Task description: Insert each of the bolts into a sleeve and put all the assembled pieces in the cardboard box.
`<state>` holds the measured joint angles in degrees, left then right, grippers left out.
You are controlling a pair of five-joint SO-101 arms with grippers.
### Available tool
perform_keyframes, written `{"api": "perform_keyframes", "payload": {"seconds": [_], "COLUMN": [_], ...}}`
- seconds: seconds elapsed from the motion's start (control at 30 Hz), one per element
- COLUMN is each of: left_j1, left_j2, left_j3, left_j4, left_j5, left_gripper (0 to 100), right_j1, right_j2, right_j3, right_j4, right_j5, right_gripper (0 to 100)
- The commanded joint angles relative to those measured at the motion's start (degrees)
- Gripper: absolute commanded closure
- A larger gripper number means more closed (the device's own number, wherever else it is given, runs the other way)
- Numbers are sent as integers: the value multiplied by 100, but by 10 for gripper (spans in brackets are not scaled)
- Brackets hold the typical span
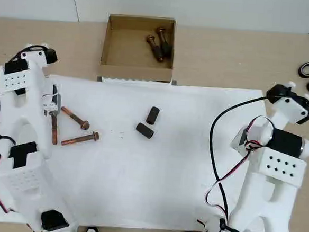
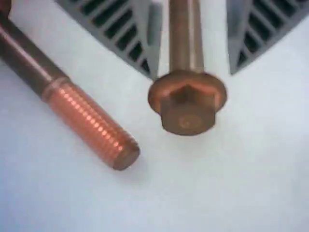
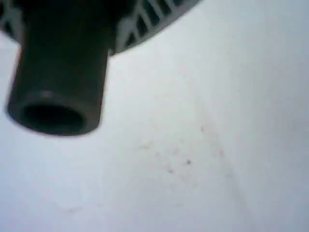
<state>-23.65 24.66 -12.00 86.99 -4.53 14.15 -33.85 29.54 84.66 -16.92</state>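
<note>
Left gripper down at the white sheet, fingers apart astride a lying bolt, a second bolt close by that closing could nudge; right gripper is clamped on a sleeve, which could tilt and jam at insertion.

Three bolts and two sleeves lie loose, third sleeve gripped.

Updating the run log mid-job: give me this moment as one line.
left gripper open astride bolt | right gripper shut on sleeve | two loose sleeves on sheet | two assembled pieces in cardboard box
</note>
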Motion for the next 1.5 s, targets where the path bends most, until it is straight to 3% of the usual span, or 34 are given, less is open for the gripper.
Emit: {"api": "perform_keyframes", "payload": {"seconds": [0.0, 1.07, 1.47], "left_j1": [-9, 0, 0], "left_j2": [105, 431, 1266], "left_j3": [-224, -207, -224], "left_j4": [-114, 202, 79], "left_j5": [-44, -9, 0], "left_gripper": [898, 904, 994], "right_j1": [4, 4, 4], "right_j2": [-180, -171, -171], "right_j3": [-44, -44, -44], "right_j4": [-110, -277, -277], "right_j5": [53, 44, 44], "right_gripper": [995, 995, 995]}}
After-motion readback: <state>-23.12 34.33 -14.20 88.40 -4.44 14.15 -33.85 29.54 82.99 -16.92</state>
